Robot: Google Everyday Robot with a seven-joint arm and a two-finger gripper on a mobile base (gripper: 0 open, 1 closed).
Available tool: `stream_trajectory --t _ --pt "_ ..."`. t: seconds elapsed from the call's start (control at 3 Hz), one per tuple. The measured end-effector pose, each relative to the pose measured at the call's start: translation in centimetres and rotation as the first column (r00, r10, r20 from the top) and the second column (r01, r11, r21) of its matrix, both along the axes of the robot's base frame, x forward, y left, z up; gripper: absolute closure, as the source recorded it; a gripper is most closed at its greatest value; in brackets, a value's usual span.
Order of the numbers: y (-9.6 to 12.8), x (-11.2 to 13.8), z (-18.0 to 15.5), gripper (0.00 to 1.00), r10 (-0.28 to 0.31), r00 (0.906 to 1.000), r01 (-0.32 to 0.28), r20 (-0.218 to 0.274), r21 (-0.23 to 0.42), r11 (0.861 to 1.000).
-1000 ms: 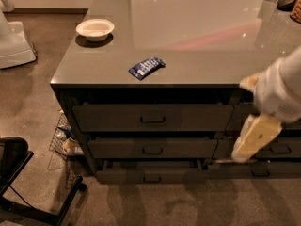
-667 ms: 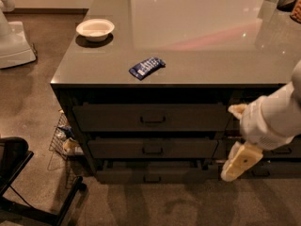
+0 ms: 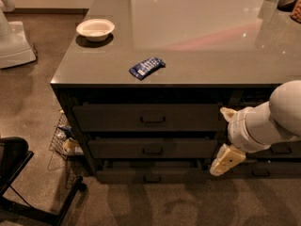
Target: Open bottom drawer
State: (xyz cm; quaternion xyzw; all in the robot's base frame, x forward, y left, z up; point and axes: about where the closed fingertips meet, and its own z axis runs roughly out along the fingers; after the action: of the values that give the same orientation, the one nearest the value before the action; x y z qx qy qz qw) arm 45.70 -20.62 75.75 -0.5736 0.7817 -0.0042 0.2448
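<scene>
1. Lowest in the left stack, under two taller fronts: bottom drawer, seemingly partly open, though dim there.
2. Just off its right end, low before the cabinet: gripper, tilted down-left.
3. Released, not clenched.
4. On the countertop: white bowl, blue packet.

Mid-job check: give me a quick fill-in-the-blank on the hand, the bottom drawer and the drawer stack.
1. The robot's cream hand hangs by the ___ end of the slim dark grey-brown bottom drawer, as the camera sees it.
2. That drawer is ___, with some interior showing.
3. The stack below the crumpled blue packet shows ___ wide drawer fronts.

Missing words: right; partly open; three.
</scene>
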Motion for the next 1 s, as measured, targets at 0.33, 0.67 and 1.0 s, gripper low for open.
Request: stream_trajectory --t 0.33,0.67,1.0 --pt "0.0 -0.1 0.1 0.0 -0.002 1.0 0.002 0.003 0.001 1.0" --pt "1.2 0.4 -5.7 0.0 0.003 1.0 -0.003 0.007 0.008 1.0" --pt "2.5 0.7 -16.2 0.0 0.039 0.9986 -0.038 -0.035 0.028 0.999"
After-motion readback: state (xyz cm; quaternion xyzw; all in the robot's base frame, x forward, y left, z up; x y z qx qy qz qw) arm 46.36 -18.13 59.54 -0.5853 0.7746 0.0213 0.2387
